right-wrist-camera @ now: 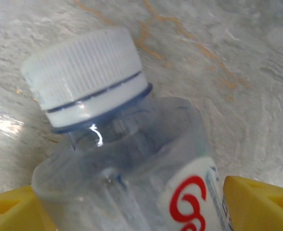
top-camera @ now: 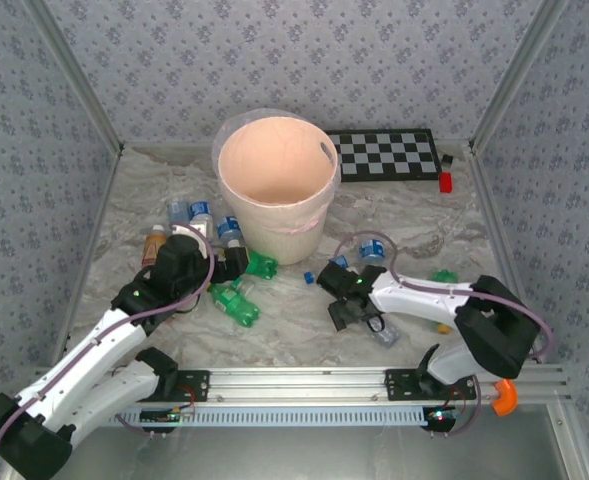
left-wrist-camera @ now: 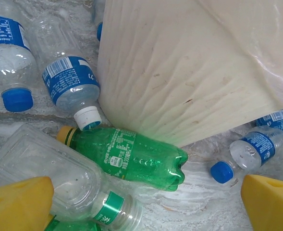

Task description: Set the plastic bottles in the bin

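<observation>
The step in hand looks like pick-up, and the bin (top-camera: 292, 225) seems empty so far. The right gripper (right-wrist-camera: 131, 204) has its jaws spread wide astride a clear white-capped bottle (right-wrist-camera: 127, 159). The bottle fills the gap between its fingers, cap pointing ahead, and no squeeze is evident. Next it needs to close firmly, then lift toward the bin on its left-arm side. The left gripper (left-wrist-camera: 146, 197), wide open and empty, hovers over a green bottle (left-wrist-camera: 136, 159) just ahead, beside the bin's wall.
</observation>
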